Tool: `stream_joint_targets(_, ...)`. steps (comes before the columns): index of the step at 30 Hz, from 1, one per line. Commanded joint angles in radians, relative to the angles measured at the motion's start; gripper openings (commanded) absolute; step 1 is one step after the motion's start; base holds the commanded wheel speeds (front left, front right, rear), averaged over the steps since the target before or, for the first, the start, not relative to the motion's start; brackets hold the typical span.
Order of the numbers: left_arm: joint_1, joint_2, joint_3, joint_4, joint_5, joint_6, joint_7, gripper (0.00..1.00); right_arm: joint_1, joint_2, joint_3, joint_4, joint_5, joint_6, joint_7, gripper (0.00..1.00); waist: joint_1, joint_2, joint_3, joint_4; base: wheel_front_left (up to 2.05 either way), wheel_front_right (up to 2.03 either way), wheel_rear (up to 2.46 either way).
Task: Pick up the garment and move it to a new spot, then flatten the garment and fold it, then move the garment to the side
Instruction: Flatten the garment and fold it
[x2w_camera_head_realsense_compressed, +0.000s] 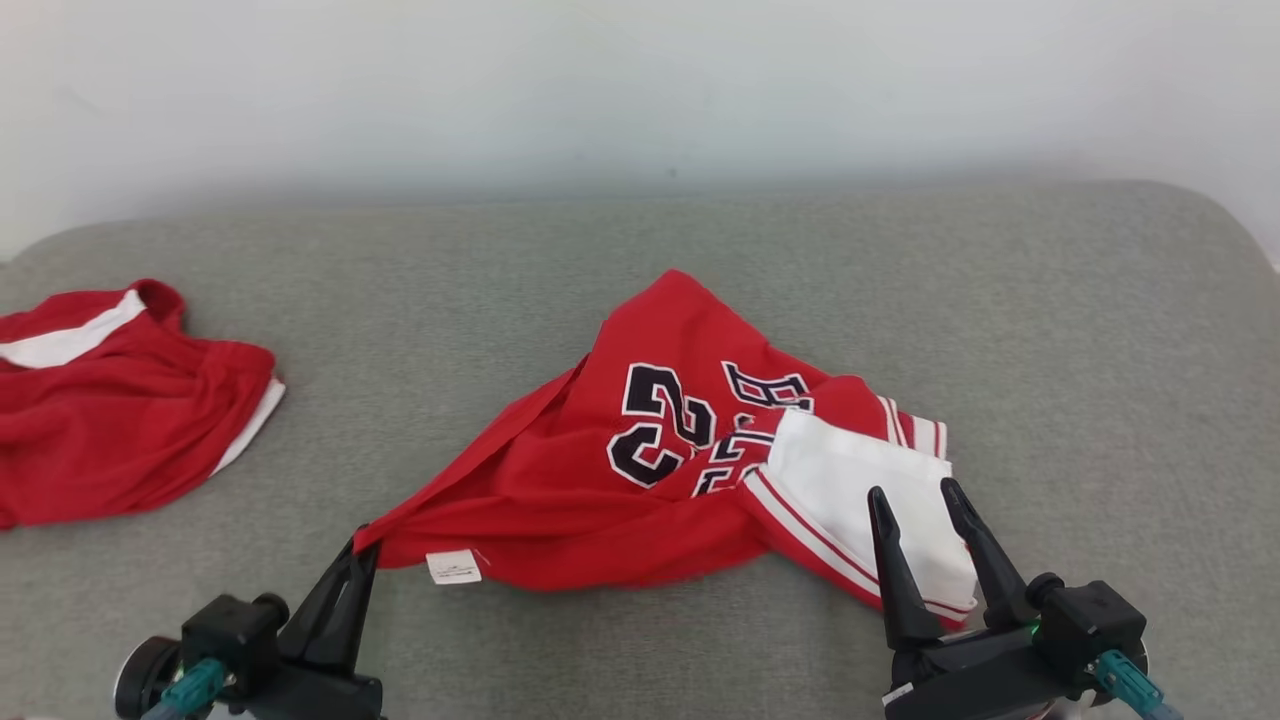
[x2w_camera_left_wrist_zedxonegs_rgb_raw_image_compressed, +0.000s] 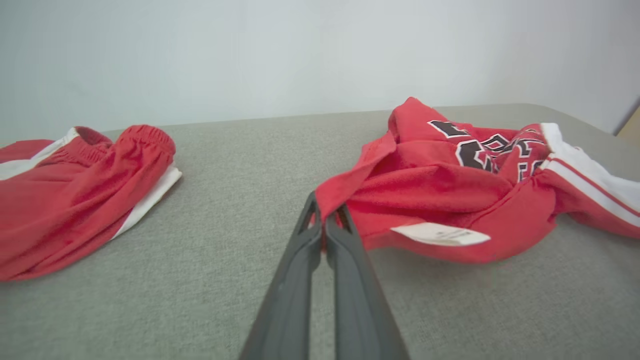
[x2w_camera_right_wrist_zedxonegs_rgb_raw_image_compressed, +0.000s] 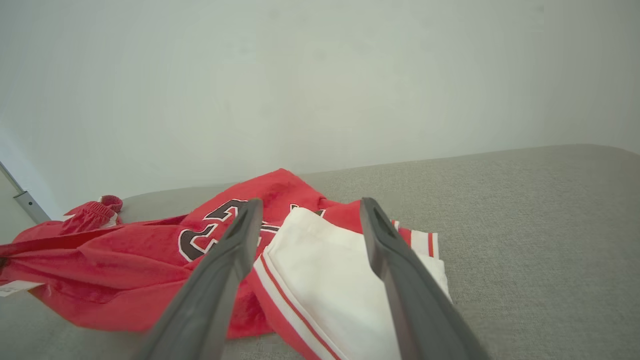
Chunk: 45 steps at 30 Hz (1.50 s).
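The garment (x2w_camera_head_realsense_compressed: 660, 450) is a crumpled red jersey with black-and-white numbers and a white panel, lying mid-way across the grey cushioned surface (x2w_camera_head_realsense_compressed: 640, 260). My left gripper (x2w_camera_head_realsense_compressed: 362, 552) is shut on the garment's near-left red corner, beside a white label (x2w_camera_head_realsense_compressed: 453, 566). In the left wrist view the garment (x2w_camera_left_wrist_zedxonegs_rgb_raw_image_compressed: 450, 185) lies right of centre and the left gripper (x2w_camera_left_wrist_zedxonegs_rgb_raw_image_compressed: 325, 220) pinches a fold of its red cloth. My right gripper (x2w_camera_head_realsense_compressed: 915, 498) stands open over the garment's white panel (x2w_camera_head_realsense_compressed: 860, 480). From the right wrist, the open right gripper (x2w_camera_right_wrist_zedxonegs_rgb_raw_image_compressed: 310, 210) straddles the garment (x2w_camera_right_wrist_zedxonegs_rgb_raw_image_compressed: 320, 270).
A second red garment with white trim (x2w_camera_head_realsense_compressed: 110, 410) lies at the far left of the surface, also visible from the left wrist (x2w_camera_left_wrist_zedxonegs_rgb_raw_image_compressed: 75, 195). A pale wall (x2w_camera_head_realsense_compressed: 640, 90) stands behind the surface. Bare grey surface stretches to the right (x2w_camera_head_realsense_compressed: 1100, 380).
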Motion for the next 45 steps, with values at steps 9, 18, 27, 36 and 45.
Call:
stream_joint_targets(9, 0.165, 0.027, 0.033, -0.142, -0.049, 0.072, 0.042, 0.00, 0.001, -0.009, 0.006, 0.018, 0.011, 0.000, -0.002, 1.00, 0.0001, 0.0000, -0.009, 0.050, 0.00, 0.00, 0.00)
stream_joint_targets(18, 0.209, -0.002, 0.028, -0.085, -0.076, 0.079, 0.015, 1.00, -0.010, -0.014, 0.007, 0.033, 0.014, 0.000, -0.003, 1.00, 0.0001, 0.0000, -0.011, 0.038, 0.00, 0.00, 0.00)
stream_joint_targets(27, 0.219, -0.027, 0.077, -0.128, -0.047, 0.108, -0.038, 1.00, 0.003, -0.024, -0.016, 0.030, 0.006, 0.000, -0.002, 1.00, 0.0001, 0.0000, -0.019, 0.063, 0.00, 0.00, 0.00)
stream_joint_targets(36, 0.259, -0.072, 0.172, -0.238, 0.028, 0.141, -0.044, 1.00, 0.005, -0.033, -0.076, 0.106, -0.004, 0.000, 0.018, 1.00, 0.0001, 0.0000, -0.032, 0.076, 0.00, 0.00, 0.00)
stream_joint_targets(45, 0.289, -0.120, 0.230, -0.254, 0.077, 0.100, -0.044, 1.00, -0.096, -0.053, -0.145, 0.257, 0.003, 0.000, 0.144, 1.00, 0.0001, 0.0000, -0.034, 0.085, 0.00, 0.00, 0.00)
